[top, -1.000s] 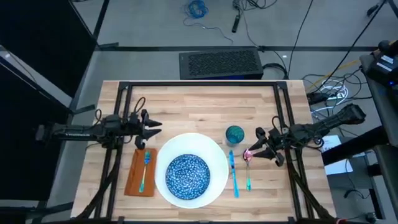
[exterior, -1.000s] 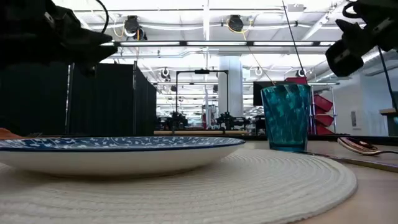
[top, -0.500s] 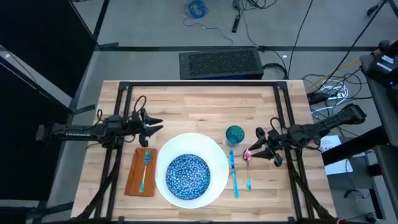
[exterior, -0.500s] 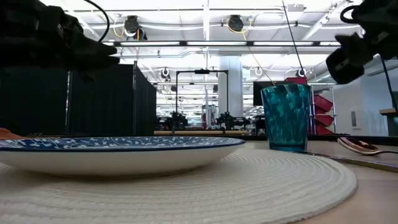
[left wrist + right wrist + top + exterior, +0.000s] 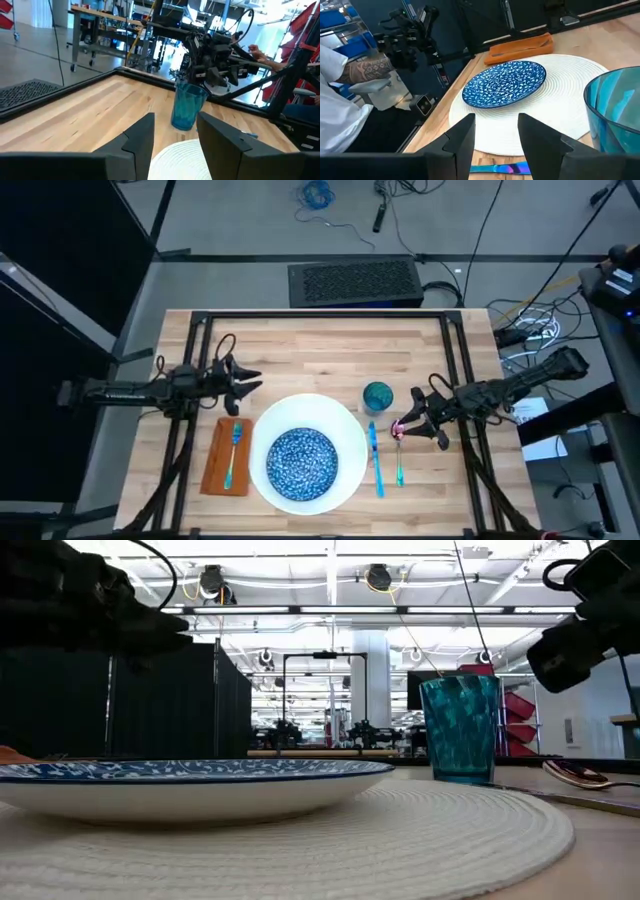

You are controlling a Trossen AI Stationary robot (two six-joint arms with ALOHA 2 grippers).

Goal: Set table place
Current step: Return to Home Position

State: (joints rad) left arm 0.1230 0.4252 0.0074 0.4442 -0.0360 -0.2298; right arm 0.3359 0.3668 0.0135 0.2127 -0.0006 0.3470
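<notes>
Both arms reach inward above the light wooden tabletop (image 5: 320, 355): left tool (image 5: 248, 383) beside the round white mat (image 5: 350, 430), right tool (image 5: 410, 423) near the teal tumbler (image 5: 377, 395), both parted, empty.

The right gripper (image 5: 496, 122) hung with its fingers apart over a spoon, to the right of a white woven mat (image 5: 560, 107). A blue speckled plate (image 5: 504, 82) sat on the mat, with an orange napkin (image 5: 520, 46) just beyond it. A teal cup (image 5: 615, 112) stood close by, perhaps touching the mat. Blue cutlery (image 5: 500, 169), probably a knife, lay beyond the fingers. The left arm (image 5: 410, 32) hung over the table's far side, near the napkin.
</notes>
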